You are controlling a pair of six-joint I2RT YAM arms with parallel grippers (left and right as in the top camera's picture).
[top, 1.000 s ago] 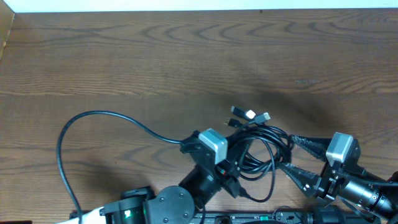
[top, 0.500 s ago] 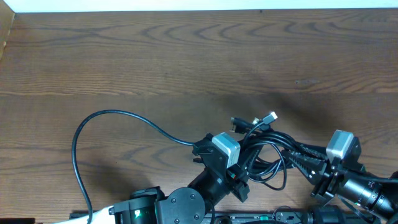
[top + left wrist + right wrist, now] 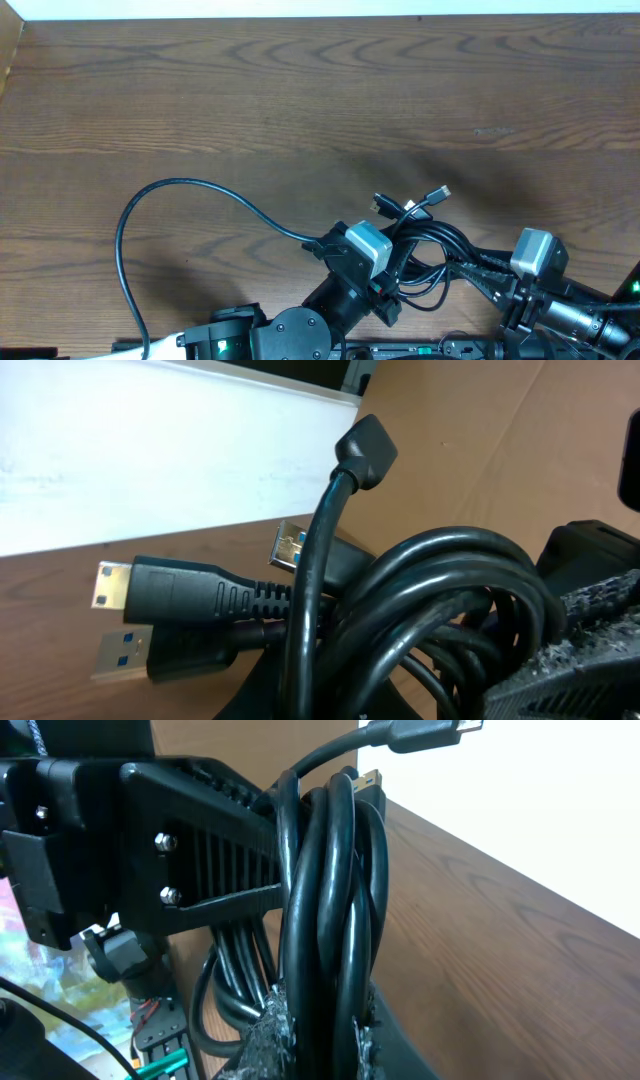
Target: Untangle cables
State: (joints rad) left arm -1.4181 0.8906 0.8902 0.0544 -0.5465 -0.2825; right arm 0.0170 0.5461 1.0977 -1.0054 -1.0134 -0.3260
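Note:
The cables [image 3: 428,250] are a black coiled tangle at the table's front centre, with plug ends sticking up at its top [image 3: 440,190]. My left arm's own cable loops far out to the left. My left gripper [image 3: 398,262] is shut on the tangle's left side. My right gripper [image 3: 462,265] is shut on its right side. In the right wrist view the padded fingertips [image 3: 315,1020] pinch several cable loops [image 3: 330,890]. The left wrist view is filled with the coil [image 3: 440,590] and USB plugs [image 3: 125,650], which hide most of the left jaws.
The wooden table [image 3: 300,90] stretches away to a white edge at the back. The left gripper's black body [image 3: 180,830] sits right beside the coil in the right wrist view. Both arm bases crowd the front edge.
The right gripper, open a second ago, has closed on the coil. The left gripper and the tangle have shifted to the right, and the left arm's own cable has been dragged along.

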